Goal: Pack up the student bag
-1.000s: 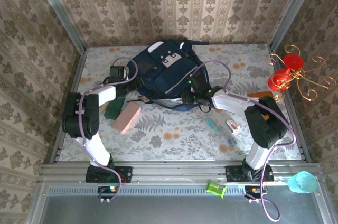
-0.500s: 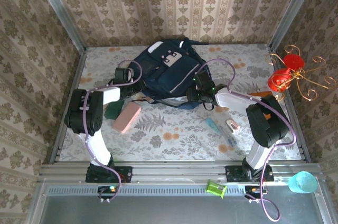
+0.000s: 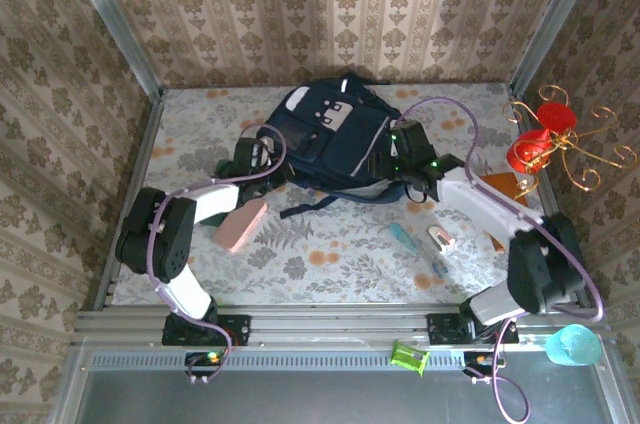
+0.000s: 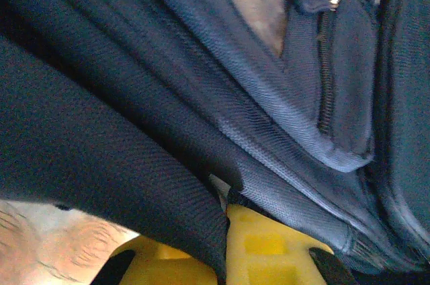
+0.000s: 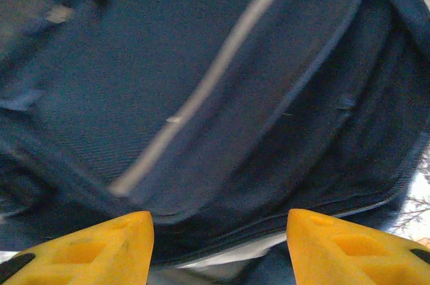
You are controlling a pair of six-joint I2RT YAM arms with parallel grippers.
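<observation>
Navy fabric fold clamped between jaws of left gripper (image 4: pixel 225 251), at left edge of student bag (image 3: pixel 330 134), likely to steady or lift it for opening. Right gripper (image 5: pixel 220 245): jaws apart, facing bag's right side, nothing held. Bag lies far-middle on worktop (image 3: pixel 330 264). Pink case (image 3: pixel 240 224) near-left of bag, not yet packed.

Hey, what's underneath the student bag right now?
A dark strap trails from under the student bag onto the table, and a pale strip shows under its near edge. Whatever else lies beneath is covered by the bag.
</observation>
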